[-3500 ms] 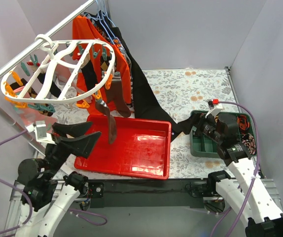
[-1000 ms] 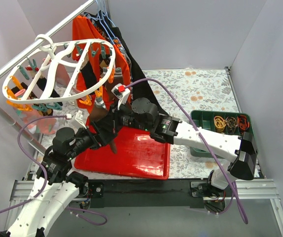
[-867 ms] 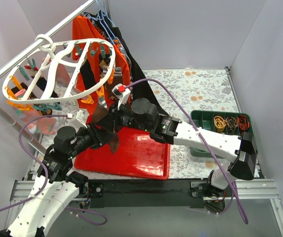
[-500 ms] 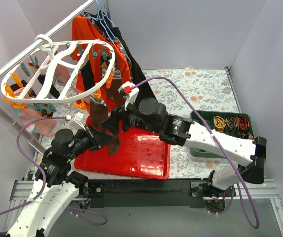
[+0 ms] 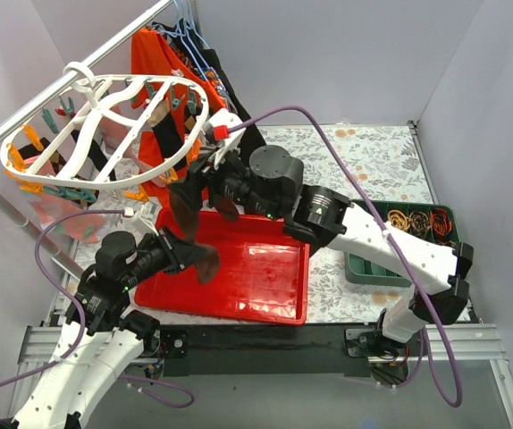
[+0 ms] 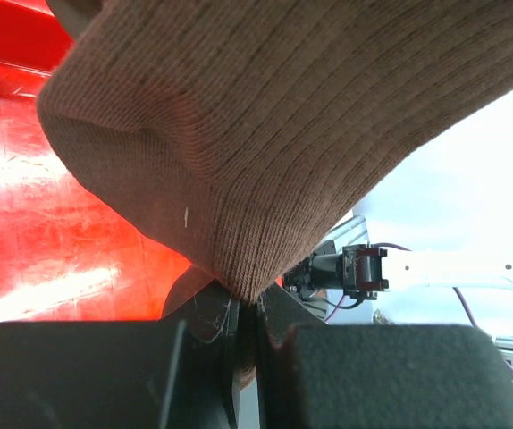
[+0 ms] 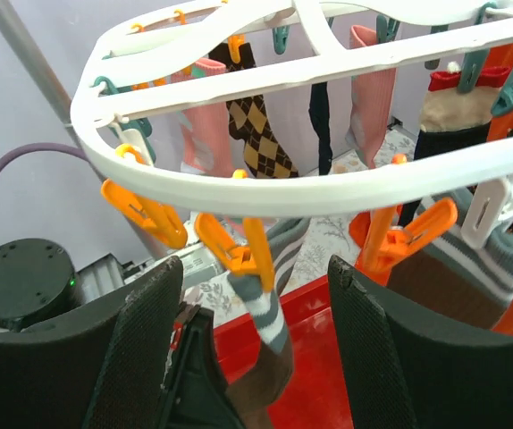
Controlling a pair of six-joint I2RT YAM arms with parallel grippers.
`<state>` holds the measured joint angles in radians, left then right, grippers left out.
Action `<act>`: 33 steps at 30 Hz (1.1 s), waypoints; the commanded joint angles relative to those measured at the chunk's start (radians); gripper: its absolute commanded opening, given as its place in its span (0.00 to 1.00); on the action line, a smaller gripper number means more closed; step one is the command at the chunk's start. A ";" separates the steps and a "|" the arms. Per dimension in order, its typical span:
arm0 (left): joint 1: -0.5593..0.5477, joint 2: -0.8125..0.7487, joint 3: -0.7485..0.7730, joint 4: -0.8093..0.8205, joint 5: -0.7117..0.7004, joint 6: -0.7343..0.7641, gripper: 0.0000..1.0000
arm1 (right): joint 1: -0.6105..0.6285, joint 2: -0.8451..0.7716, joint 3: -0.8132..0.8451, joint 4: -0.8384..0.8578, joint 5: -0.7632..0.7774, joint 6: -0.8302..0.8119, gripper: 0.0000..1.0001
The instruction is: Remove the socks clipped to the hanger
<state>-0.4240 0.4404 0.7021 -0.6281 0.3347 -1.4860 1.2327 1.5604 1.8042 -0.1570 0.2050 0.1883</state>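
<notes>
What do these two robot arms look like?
The left arm and right arm have white tubular links joined by round black joints. A purple cable loops along each. The jaws are black, with dimpled faces. The right wrist carries a white box with a red tab.

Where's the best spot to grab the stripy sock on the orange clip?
Probably the cuff of the stripy sock, just under the orange clip, straight in from where the open right gripper is, one finger each side. It hangs narrow and straight there.
</notes>
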 commanded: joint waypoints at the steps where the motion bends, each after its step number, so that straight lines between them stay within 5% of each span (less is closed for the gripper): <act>1: -0.001 0.009 0.028 -0.001 0.033 0.020 0.00 | 0.005 0.058 0.096 -0.001 0.008 -0.069 0.72; 15: -0.001 0.004 0.017 -0.002 0.056 0.029 0.00 | 0.050 0.142 0.165 0.013 0.108 -0.121 0.70; 22: -0.001 0.004 0.013 -0.022 0.052 0.029 0.00 | 0.053 0.144 0.172 0.027 0.191 -0.105 0.57; 26: -0.001 0.004 0.011 -0.051 0.044 0.030 0.00 | 0.053 0.147 0.169 0.031 0.197 -0.099 0.43; 31: -0.001 0.011 0.004 -0.116 0.018 0.003 0.00 | 0.053 0.148 0.162 0.028 0.217 -0.095 0.02; 33: -0.001 0.024 0.002 -0.149 -0.005 -0.026 0.00 | 0.053 0.139 0.150 0.028 0.227 -0.092 0.01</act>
<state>-0.4240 0.4461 0.7021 -0.6891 0.3569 -1.4757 1.2831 1.7096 1.9339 -0.1776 0.3904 0.0986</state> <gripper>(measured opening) 0.024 0.162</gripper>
